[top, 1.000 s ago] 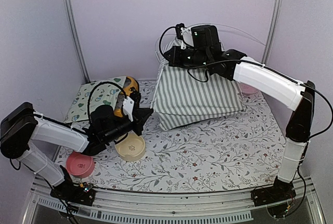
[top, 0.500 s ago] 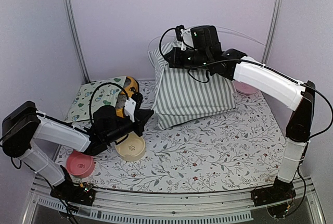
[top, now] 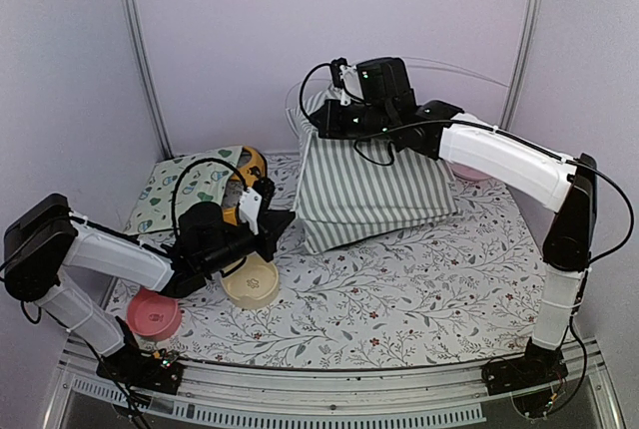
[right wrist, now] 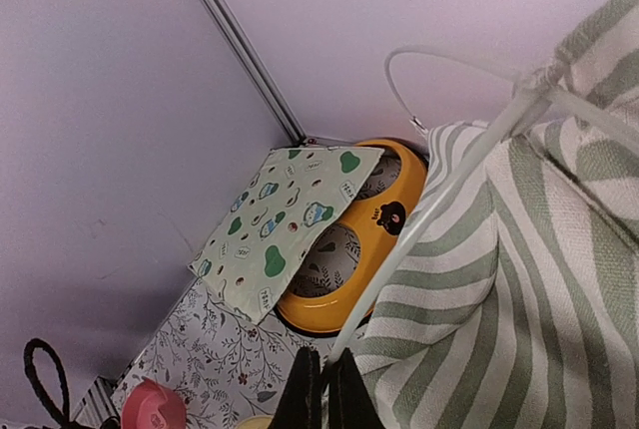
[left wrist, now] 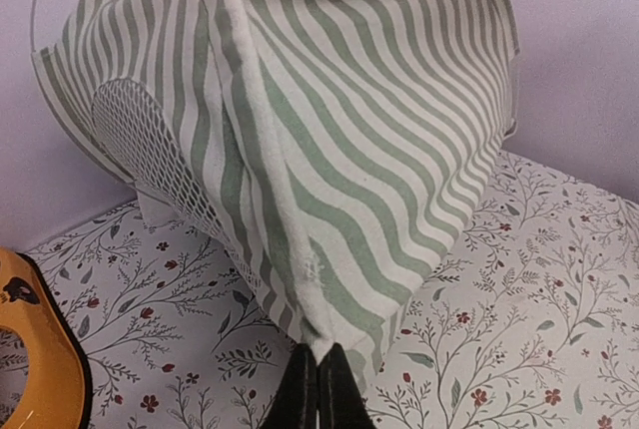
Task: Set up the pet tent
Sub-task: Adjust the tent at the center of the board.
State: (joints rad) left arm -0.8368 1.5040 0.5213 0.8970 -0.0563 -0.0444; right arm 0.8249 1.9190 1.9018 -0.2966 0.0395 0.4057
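One second on, right pincer [right wrist: 321,389] holds the pet tent [top: 369,185] lower.

Plain lilac walls [top: 230,20], two metal corner posts [top: 141,60], white floral-sprig tablecloth [top: 399,294], even light.

the table [top: 399,299] is covered by a white cloth printed with leafy sprigs and small red flowers. the tent [top: 369,190] is held up over it at the back centre. a cream bowl [top: 252,284] is set towards the front left, and a pink bowl [top: 155,314] is placed further left, near the edge. an orange bowl [top: 252,163] is found at the back left, partly overlapped by a mat [top: 185,190]. a second pink bowl [top: 477,171] is seen just beside the tent's right side.
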